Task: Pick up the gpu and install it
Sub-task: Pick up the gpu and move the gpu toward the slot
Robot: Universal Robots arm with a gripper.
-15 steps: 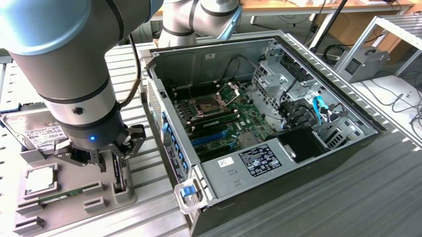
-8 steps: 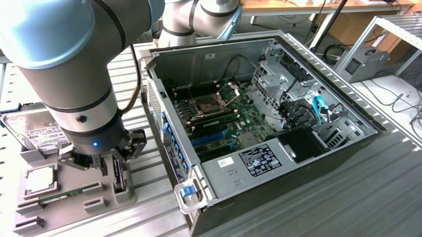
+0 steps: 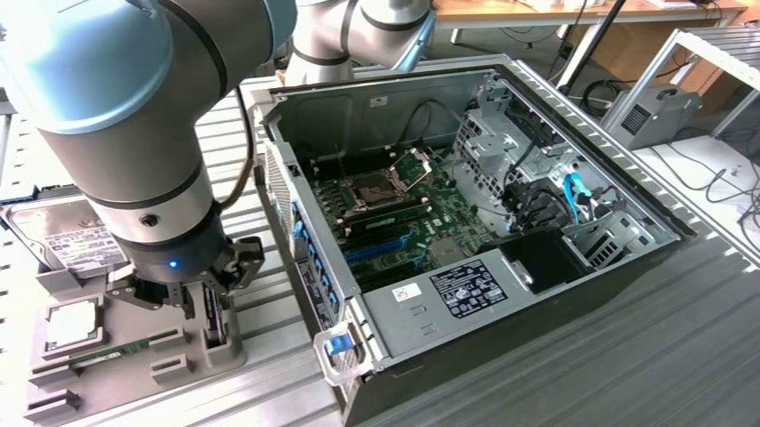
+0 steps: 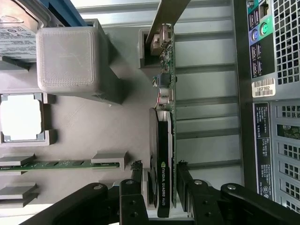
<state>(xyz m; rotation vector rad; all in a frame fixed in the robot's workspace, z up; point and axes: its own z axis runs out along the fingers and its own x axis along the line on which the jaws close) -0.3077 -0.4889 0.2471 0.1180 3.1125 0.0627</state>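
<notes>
The gpu (image 4: 163, 140) stands on edge in a slot of the grey holder (image 4: 117, 126), its green card, black cooler and silver end bracket showing in the wrist view. My gripper (image 4: 159, 168) is lowered over it, open, with one black finger on each side of the cooler end and a small gap visible on the cooler side. In the exterior view the gripper (image 3: 199, 307) hangs over the holder (image 3: 131, 374) on the exterior view's left, straddling the gpu (image 3: 216, 322).
The open computer case (image 3: 618, 191) lies on the exterior view's right, with its motherboard (image 3: 404, 222) exposed. The holder also carries a silver hard drive (image 3: 36, 233), a processor (image 3: 74, 325) and a memory stick (image 3: 119, 351). The case's rear panel (image 4: 276, 93) stands close beside the gpu.
</notes>
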